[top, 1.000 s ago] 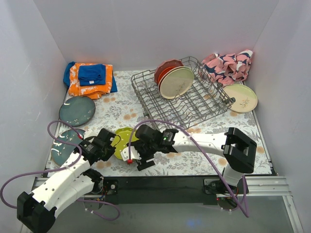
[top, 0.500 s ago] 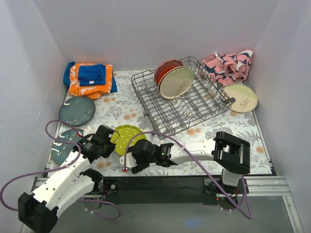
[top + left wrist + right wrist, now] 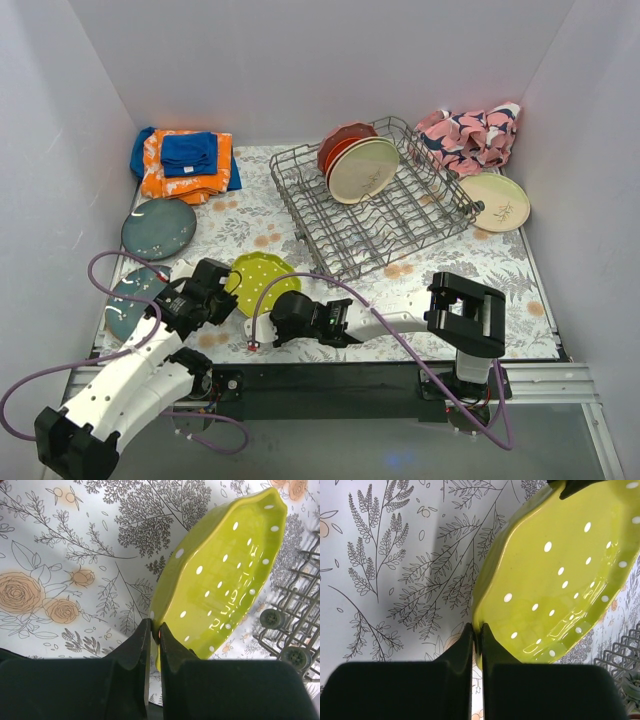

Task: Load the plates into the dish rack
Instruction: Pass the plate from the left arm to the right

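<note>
Right tool has closed on dotted plate — floral tabletop, white walls.

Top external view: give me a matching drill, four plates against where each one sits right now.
Things:
1. yellow-green dotted round plate
2. slate-blue round plate
3. red scalloped round plate
4. teal round plate

Places:
A. standing upright in the grey wire dish rack
B. partly covered by the left arm
C. pinched at its rim by the left fingers and the right fingers
D. lying flat beside the folded orange and blue cloths

Pairs: 1-C, 2-D, 3-A, 4-B
</note>
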Robot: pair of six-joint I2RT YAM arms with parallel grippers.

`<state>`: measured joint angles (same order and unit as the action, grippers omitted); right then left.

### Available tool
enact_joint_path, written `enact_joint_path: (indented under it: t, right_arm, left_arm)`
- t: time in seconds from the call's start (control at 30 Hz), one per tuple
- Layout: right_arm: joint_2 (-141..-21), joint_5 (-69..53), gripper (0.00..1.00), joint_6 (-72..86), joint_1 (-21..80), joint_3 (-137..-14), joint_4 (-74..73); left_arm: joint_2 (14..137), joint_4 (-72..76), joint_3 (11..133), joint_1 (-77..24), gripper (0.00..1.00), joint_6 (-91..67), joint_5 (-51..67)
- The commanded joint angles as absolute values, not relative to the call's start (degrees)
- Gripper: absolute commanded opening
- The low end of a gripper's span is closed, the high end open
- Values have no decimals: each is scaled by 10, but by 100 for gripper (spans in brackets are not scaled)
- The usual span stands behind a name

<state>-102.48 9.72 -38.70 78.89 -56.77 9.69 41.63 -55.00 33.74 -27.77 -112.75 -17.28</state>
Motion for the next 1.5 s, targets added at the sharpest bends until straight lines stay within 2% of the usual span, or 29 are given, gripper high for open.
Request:
enact_joint_path:
  t: [0.0, 0.13, 0.2, 0.33, 0.57, 0.8, 1.27, 1.47]
  right_arm:
    - [-1011, 94, 1, -363, 792, -563, 145]
    - [-992, 71, 1, -348, 791, -562, 146]
    - [-986, 57, 1, -338, 789, -562, 146]
    - [-976, 34, 1, -316, 775, -565, 145]
    - [-970, -18, 1, -287, 752, -567, 140]
    - [-970, -50, 1, -272, 745, -572, 133]
    - [-962, -105, 1, -223, 743, -612, 85]
    - [-959, -143, 1, -186, 733, -647, 53]
  left_arm:
    - [390, -511, 351, -276, 0, -1386, -159]
    - [377, -531, 341, -276, 1, -1400, -158]
    - [365, -541, 335, -276, 18, -1407, -158]
    - [355, -557, 323, -276, 36, -1413, -153]
    - [332, -558, 278, -276, 43, -1418, -150]
    - [313, -536, 236, -276, 63, -1423, -156]
    - [352, -386, 192, -276, 68, -1418, -134]
    - [311, -358, 160, -276, 68, -1444, -125]
